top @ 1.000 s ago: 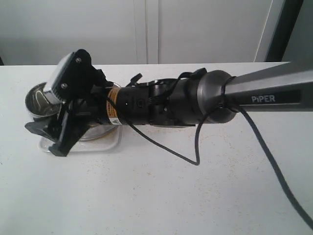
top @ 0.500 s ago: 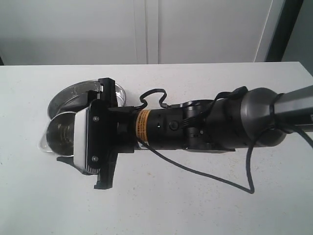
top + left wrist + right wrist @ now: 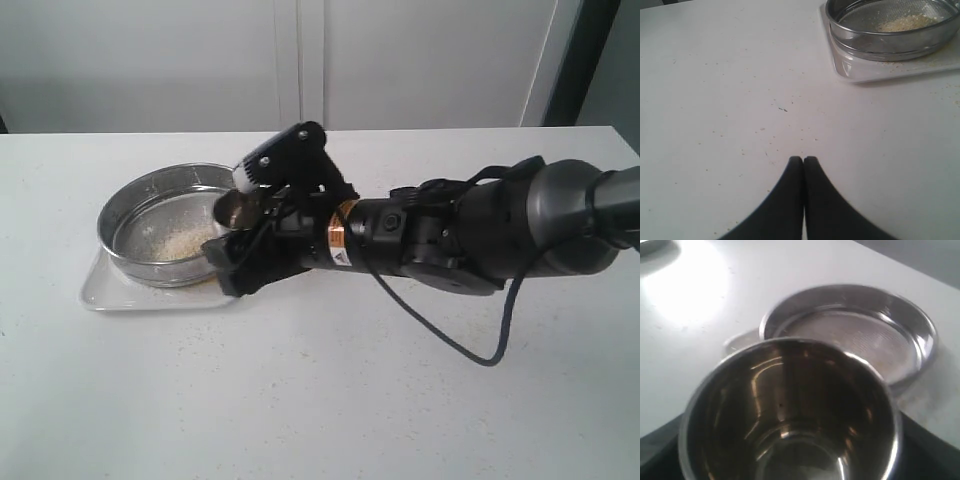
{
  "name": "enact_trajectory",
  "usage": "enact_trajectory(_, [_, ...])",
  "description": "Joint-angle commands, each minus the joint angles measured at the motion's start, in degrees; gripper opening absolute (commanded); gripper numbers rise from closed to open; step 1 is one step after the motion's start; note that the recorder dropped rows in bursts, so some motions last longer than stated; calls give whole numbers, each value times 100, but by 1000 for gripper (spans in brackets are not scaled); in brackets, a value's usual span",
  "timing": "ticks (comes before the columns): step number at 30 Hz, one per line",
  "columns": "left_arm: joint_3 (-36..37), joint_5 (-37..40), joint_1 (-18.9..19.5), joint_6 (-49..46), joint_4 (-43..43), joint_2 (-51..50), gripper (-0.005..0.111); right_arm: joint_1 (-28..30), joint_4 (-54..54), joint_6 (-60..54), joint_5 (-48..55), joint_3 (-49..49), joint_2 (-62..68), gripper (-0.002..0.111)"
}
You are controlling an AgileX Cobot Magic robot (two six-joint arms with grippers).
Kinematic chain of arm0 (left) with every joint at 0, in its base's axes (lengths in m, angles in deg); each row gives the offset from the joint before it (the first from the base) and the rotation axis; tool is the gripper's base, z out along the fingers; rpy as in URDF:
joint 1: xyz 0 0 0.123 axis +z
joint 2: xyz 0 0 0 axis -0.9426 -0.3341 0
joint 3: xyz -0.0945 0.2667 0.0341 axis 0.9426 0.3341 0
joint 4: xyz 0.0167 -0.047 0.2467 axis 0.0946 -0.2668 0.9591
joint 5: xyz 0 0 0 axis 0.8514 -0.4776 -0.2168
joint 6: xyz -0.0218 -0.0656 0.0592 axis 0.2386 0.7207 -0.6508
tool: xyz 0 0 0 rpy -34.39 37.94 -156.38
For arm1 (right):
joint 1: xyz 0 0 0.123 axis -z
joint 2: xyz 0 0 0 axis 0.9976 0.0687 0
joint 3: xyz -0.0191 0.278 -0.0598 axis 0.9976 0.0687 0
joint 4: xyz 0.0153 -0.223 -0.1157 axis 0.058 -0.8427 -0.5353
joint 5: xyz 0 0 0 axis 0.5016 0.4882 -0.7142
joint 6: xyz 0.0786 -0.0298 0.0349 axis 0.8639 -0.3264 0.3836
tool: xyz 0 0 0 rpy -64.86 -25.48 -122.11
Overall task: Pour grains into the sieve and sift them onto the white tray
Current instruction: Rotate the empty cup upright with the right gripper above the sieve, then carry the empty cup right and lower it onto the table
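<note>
The sieve (image 3: pixel 150 215) rests on the white tray (image 3: pixel 110 296) at the left of the table. A pale heap of grains (image 3: pixel 185 241) lies on its mesh. My right gripper (image 3: pixel 238 218) is shut on a small steel cup (image 3: pixel 235 210), which hangs at the sieve's right rim. In the right wrist view the cup (image 3: pixel 790 410) looks empty inside, with the sieve (image 3: pixel 850 335) beyond it. My left gripper (image 3: pixel 803 160) is shut on nothing, low over bare table. From there the sieve (image 3: pixel 880 42), grains (image 3: pixel 905 22) and tray (image 3: pixel 875 74) are well ahead.
Loose grains speckle the white table (image 3: pixel 330 390) around the tray. The right arm's dark body (image 3: pixel 450 235) and its black cable (image 3: pixel 480 355) stretch across the middle and right of the table. White cabinet doors (image 3: pixel 300 60) stand behind the table.
The right gripper has rolled the cup back from over the sieve and drawn it down to the sieve's right rim. The sieve and a heap of grains in it now show.
</note>
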Motion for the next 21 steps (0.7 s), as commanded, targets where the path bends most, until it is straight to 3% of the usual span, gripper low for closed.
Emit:
enact_trajectory(1, [29, -12, 19, -15, -39, 25, 0, 389, 127, 385, 502, 16, -73, 0])
enact_trajectory(13, [29, -12, 19, -15, -39, 25, 0, 1486, 254, 385, 679, 16, -73, 0])
enact_trajectory(19, [29, -12, 19, -15, -39, 25, 0, 1997, 399, 84, 239, 16, -59, 0])
enact_trajectory(21, [29, -12, 19, -15, -39, 25, 0, 2102, 941, -257, 9, 16, -21, 0])
